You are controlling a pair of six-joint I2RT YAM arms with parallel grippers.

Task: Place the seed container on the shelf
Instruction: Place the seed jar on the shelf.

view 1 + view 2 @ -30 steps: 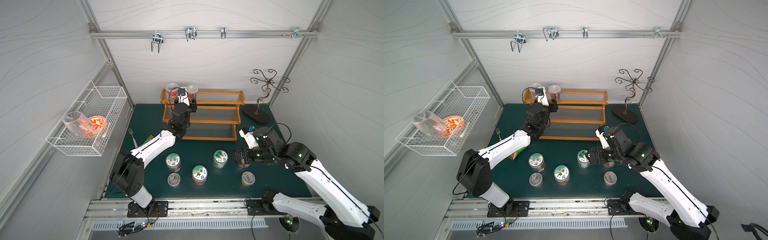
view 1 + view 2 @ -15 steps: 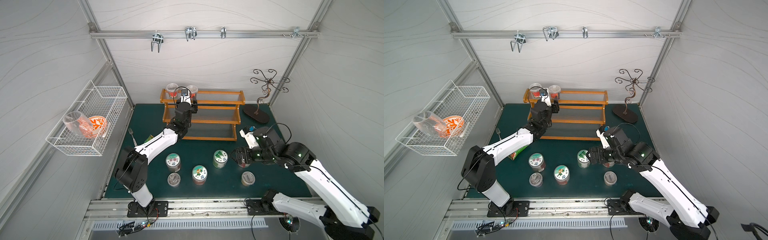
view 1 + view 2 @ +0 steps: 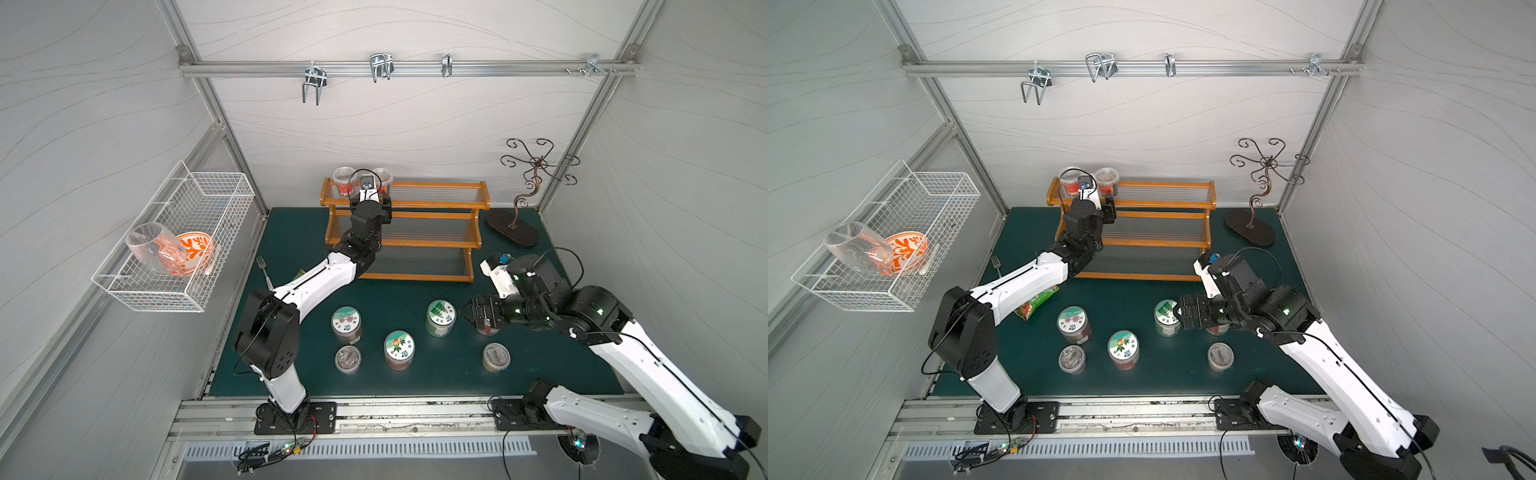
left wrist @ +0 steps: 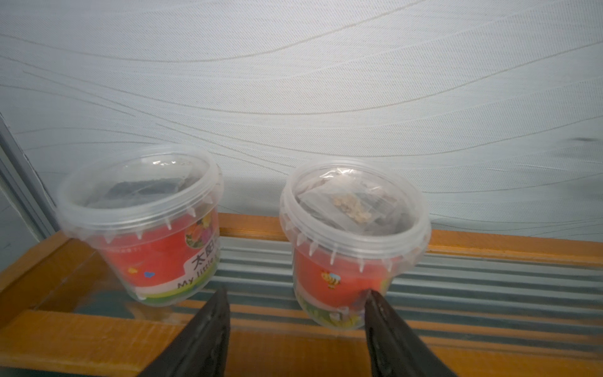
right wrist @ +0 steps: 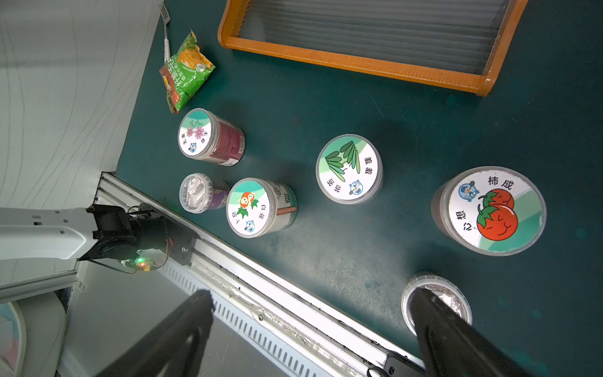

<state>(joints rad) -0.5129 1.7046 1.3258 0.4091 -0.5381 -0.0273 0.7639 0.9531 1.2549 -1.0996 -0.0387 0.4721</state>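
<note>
The left end effector [image 4: 297,291] is partly open with nothing between its two black fingers [image 4: 208,329], whose tips alone enter from the bottom edge of the left wrist view. The tip on the right overlaps the lower front of the clear plastic seed container with a red label and clear lid [image 4: 352,241], and whether they touch cannot be judged. That container stands upright on the top tier of the orange-brown wooden three-tier stepped shelf with clear ribbed surfaces [image 3: 436,204], near its left end, just beside a second clear red-labelled tub [image 4: 143,212] that is smeared by blur, its label text cut off by the curve. In both top views the wrist and its camera cover the gap between the two tubs and most of the fingers, so only lids and slivers of red show in the upper middle. The right end effector [image 5: 312,292] stands wide open and empty above the dark green bench [image 3: 540,365], right of centre in the top views. One of its fingers hides part of a small clear-lidded pot [image 5: 440,282] in the right wrist view. A grey jar with a tomato-printed lid [image 5: 489,212] is almost wholly hidden beneath the right arm in both top views. A green snack packet [image 3: 1036,302] lies partly under the left arm, which also crosses the handle of a silver fork [image 3: 262,266].
</note>
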